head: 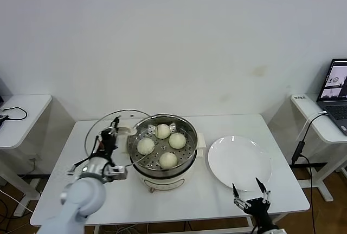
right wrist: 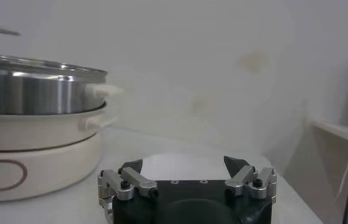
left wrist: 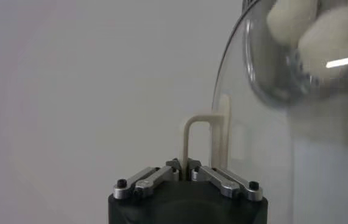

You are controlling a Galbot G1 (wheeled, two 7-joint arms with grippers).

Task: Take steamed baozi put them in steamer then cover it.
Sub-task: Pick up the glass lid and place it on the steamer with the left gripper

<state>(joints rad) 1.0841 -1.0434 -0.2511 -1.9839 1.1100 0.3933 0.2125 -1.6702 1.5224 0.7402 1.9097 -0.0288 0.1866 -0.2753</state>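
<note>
A white table [head: 217,201] was seen against a plain white wall, w/ smaller side desks at both ends and a laptop [head: 337,90] on the right one. The steamer [head: 162,155] was placed near the table's centre, four steamed baozi [head: 168,160] inside. The cover [head: 111,128] was held tilted on edge beside the steamer's left rim, the left gripper [left wrist: 184,167] clamped on its handle. The right gripper [head: 251,189] was parked at the front edge, jaws apart, by a white plate [head: 238,161].
</note>
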